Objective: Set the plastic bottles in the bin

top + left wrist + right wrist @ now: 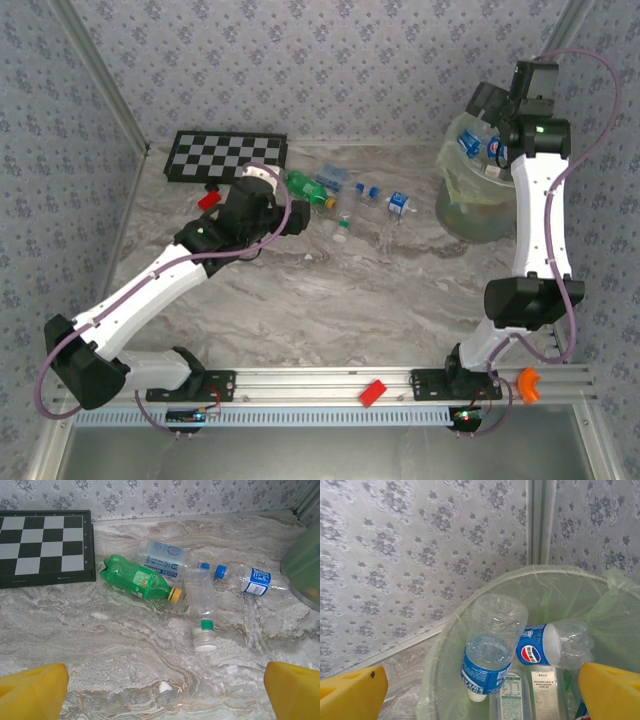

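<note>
The right gripper [480, 694] hangs wide open and empty over the bin [458, 212] at the table's two o'clock, where several plastic bottles [492, 645] already lie. The left gripper [160, 690], equally wide and empty, faces at least four more near twelve o'clock, the green bottle [137, 577] among them. The chequered board [42, 545] and red block [208, 199] at ten o'clock look clear of the way.

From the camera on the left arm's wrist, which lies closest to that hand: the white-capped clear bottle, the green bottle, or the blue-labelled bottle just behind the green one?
1. The white-capped bottle: nearest the left hand, centre-right, its cap pointing toward the hand.
2. The green bottle: farther back, to the left.
3. The blue-labelled bottle: farthest, behind the green one, toward the wall.
</note>
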Controlling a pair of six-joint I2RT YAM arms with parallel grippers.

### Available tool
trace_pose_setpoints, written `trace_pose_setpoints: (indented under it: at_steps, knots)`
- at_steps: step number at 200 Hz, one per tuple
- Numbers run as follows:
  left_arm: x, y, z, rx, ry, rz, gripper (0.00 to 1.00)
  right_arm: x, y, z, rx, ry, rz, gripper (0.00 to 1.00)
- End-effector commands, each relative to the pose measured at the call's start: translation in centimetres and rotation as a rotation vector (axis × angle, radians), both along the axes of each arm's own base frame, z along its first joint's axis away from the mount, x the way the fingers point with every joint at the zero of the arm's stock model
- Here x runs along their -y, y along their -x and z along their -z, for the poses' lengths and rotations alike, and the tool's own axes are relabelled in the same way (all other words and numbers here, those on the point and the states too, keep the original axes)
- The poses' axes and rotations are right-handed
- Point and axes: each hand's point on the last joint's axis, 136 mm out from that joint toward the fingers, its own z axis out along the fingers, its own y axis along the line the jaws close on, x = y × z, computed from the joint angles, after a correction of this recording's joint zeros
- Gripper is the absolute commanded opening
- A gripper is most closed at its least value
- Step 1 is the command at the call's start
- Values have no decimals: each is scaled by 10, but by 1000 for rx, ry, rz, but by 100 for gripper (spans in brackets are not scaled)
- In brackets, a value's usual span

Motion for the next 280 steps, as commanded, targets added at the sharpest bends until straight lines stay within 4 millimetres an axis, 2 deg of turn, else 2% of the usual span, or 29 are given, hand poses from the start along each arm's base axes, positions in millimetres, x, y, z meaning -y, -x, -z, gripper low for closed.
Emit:
trace_pose_setpoints:
  at_steps: [1, 20, 59, 86, 101, 126, 165, 202, 240, 280]
  knots:
    - [-1, -2, -2, -10, 9, -1, 100, -5, 12, -5, -5, 22, -15, 100]
    - [-2, -2, 4, -30, 1, 3, 100, -16, 15, -4, -9, 5, -33, 100]
    - [5, -3, 24, -119, -1, 25, 97, -57, 30, -3, -16, 26, -125, 99]
    - [22, -1, 41, -197, 23, 81, 91, -89, 48, -1, -18, 20, -187, 100]
    - [35, 0, 52, -255, 34, 120, 87, -109, 58, 8, -31, 23, -242, 100]
    - [51, -5, 74, -354, 37, 126, 82, -130, 77, 25, -56, 26, -305, 100]
    - [82, -18, 117, -510, 37, 102, 74, -142, 101, 56, -57, -14, -370, 100]
    - [114, -32, 151, -591, -25, 94, 71, -150, 118, 73, -37, -81, -419, 100]
    - [125, -52, 178, -620, -115, 52, 70, -159, 133, 87, -34, -144, -481, 100]
    - [135, -68, 205, -630, -173, 50, 69, -150, 140, 85, -17, -136, -479, 100]
